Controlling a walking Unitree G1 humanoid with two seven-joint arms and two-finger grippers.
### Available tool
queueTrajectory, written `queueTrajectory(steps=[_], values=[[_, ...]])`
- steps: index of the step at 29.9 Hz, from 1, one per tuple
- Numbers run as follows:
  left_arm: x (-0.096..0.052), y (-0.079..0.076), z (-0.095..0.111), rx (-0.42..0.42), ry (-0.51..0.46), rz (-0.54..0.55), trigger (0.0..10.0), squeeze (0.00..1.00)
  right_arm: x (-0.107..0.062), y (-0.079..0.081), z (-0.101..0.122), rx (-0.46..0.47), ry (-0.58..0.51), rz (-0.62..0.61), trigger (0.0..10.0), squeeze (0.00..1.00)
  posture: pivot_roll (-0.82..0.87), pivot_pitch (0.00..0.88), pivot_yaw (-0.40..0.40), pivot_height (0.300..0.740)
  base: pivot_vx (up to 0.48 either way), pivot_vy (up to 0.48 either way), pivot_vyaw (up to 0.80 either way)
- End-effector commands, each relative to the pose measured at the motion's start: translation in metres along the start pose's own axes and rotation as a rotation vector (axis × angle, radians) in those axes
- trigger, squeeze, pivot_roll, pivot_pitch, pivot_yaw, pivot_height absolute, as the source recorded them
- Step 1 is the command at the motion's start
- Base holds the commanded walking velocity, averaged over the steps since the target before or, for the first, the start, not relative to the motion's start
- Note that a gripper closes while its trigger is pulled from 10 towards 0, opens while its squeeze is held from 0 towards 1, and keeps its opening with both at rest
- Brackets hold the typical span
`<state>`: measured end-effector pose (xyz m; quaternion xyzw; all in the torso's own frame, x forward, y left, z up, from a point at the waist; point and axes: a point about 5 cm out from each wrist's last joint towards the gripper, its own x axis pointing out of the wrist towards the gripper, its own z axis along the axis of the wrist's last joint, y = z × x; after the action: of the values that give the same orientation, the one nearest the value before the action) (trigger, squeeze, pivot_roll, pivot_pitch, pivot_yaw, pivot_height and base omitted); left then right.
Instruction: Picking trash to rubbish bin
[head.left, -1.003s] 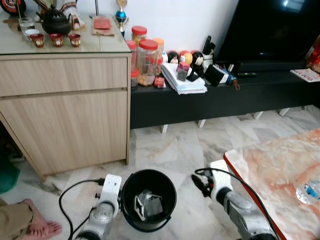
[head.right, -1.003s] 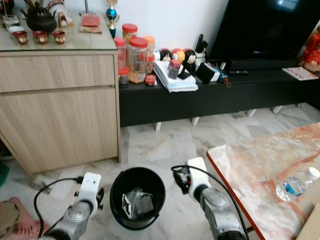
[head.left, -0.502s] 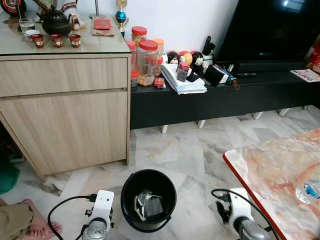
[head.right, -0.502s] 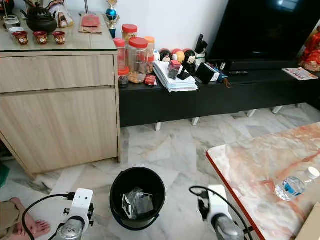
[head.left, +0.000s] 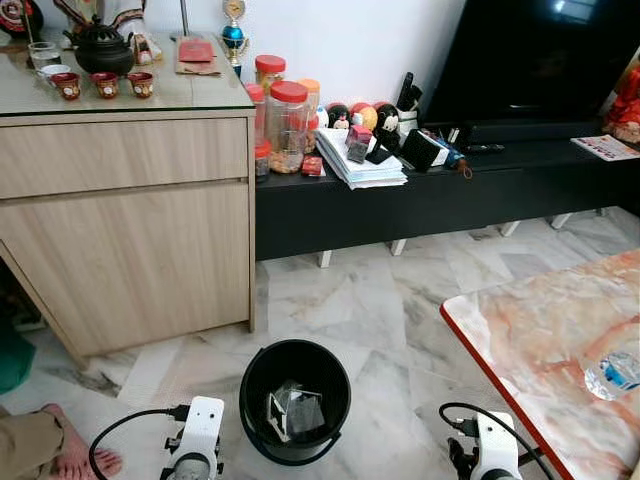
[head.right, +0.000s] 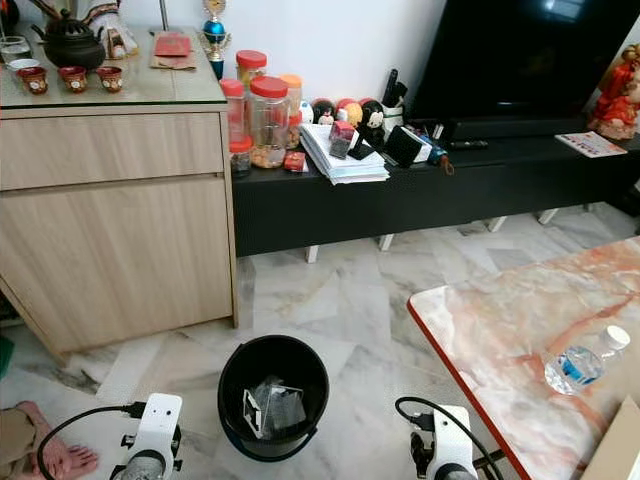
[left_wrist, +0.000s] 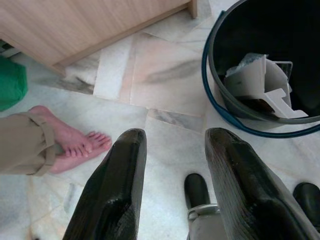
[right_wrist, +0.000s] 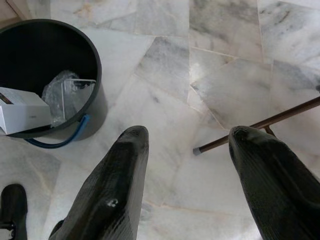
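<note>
- A home living room is shown.
- A large dark television (head.left: 545, 60) is set on a long black low console (head.left: 440, 195).
- A tea set (head.left: 100, 60) is kept on a wooden sideboard (head.left: 125, 220).
- Snack jars (head.left: 285, 120), papers (head.left: 360, 165) and figurines are crowded on the console.
- A marble floor (head.left: 360, 300) is laid throughout.

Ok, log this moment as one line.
bin: trash inside | left gripper: open, empty, beside bin | right gripper: open, empty | bottle: on table

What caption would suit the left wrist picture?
Open left gripper above marble floor, beside a black bin holding trash, a person's bare foot nearby.
</note>
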<state>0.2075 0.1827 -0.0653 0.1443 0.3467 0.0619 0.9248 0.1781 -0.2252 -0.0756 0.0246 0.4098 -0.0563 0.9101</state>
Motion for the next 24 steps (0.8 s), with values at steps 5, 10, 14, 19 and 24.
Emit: queueTrajectory(steps=[5, 10, 14, 19, 24], values=[[-0.002, -0.003, -0.004, 0.004, 0.006, -0.003, 10.0, 0.00, -0.002, -0.006, -0.005, 0.046, 0.008, -0.031, 10.0, 0.00, 0.08, 0.000, -0.143, 0.740, 0.000, 0.000, 0.00], [-0.002, -0.003, -0.003, 0.004, 0.001, -0.004, 10.0, 0.00, -0.002, -0.006, -0.007, 0.060, 0.009, -0.030, 10.0, 0.00, 0.08, 0.000, -0.143, 0.740, 0.000, 0.000, 0.00], [-0.001, -0.003, -0.002, 0.006, 0.001, -0.008, 10.0, 0.00, -0.003, -0.006, -0.009, 0.062, 0.016, -0.028, 10.0, 0.00, 0.08, 0.000, -0.139, 0.740, 0.000, 0.000, 0.00], [-0.001, -0.002, -0.001, 0.009, -0.002, -0.010, 10.0, 0.00, -0.004, -0.007, -0.010, 0.071, 0.013, -0.034, 10.0, 0.00, 0.08, 0.000, -0.137, 0.740, 0.000, 0.000, 0.00], [0.000, -0.002, 0.002, 0.018, -0.018, -0.014, 10.0, 0.00, -0.004, -0.009, -0.010, 0.090, 0.004, -0.047, 10.0, 0.00, 0.08, 0.000, -0.137, 0.740, 0.000, 0.000, 0.00]])
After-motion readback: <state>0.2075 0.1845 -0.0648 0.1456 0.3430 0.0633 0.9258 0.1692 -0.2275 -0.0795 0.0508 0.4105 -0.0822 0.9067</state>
